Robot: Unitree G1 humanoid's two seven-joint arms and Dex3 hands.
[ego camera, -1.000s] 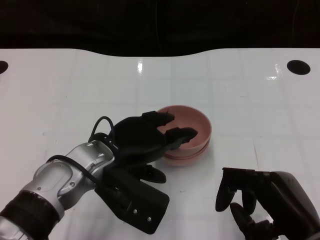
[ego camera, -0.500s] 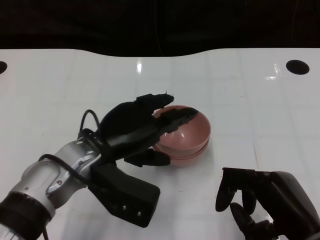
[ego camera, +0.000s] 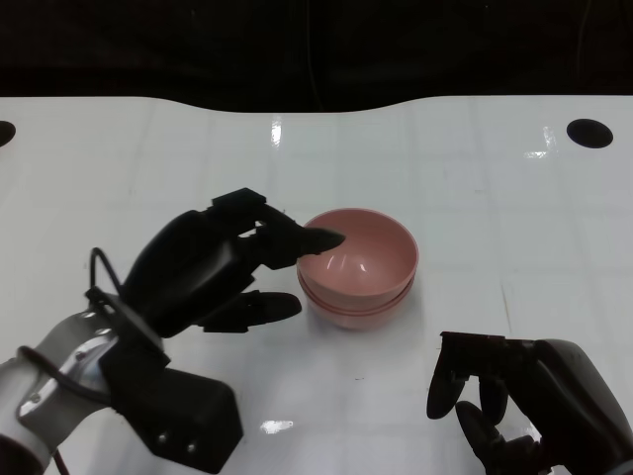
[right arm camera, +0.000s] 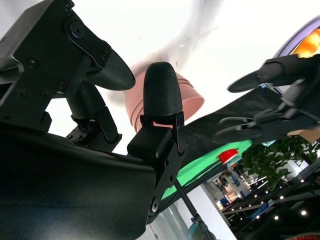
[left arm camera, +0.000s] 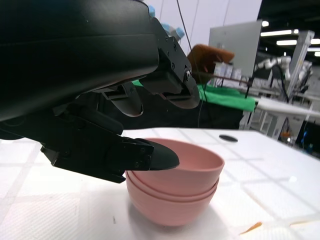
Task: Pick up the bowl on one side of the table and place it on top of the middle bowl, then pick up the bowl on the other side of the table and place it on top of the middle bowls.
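My left hand (ego camera: 213, 267) holds nothing, and its fingers (ego camera: 297, 239) are spread wide, with their tips just over the near rim of the pink bowls (ego camera: 358, 267). The bowls sit in a stack right in front of my fingertips, on the white table (ego camera: 148, 168). In the left wrist view I can see three rims nested one inside the other, so I think the stacking is done and the step now is letting go and backing off. To do that well, I should keep my fingers wide and lift them up a little before I pull away, so no tip catches the rim and tips the top bowl or drags the whole stack. I should move slowly and straight away from the bowls. My right hand (ego camera: 514, 396) is off to the other side of the stack, well apart from it, down near my body. Its fingers are bent but apart, with nothing in them, and it should just wait there. The bowls are smooth and a bit shiny, round and deep, with thin rims and a small base. They look like light plastic, so a small bump could slide them. The table is glossy and slick, with faint square lines and bright spots of light on it
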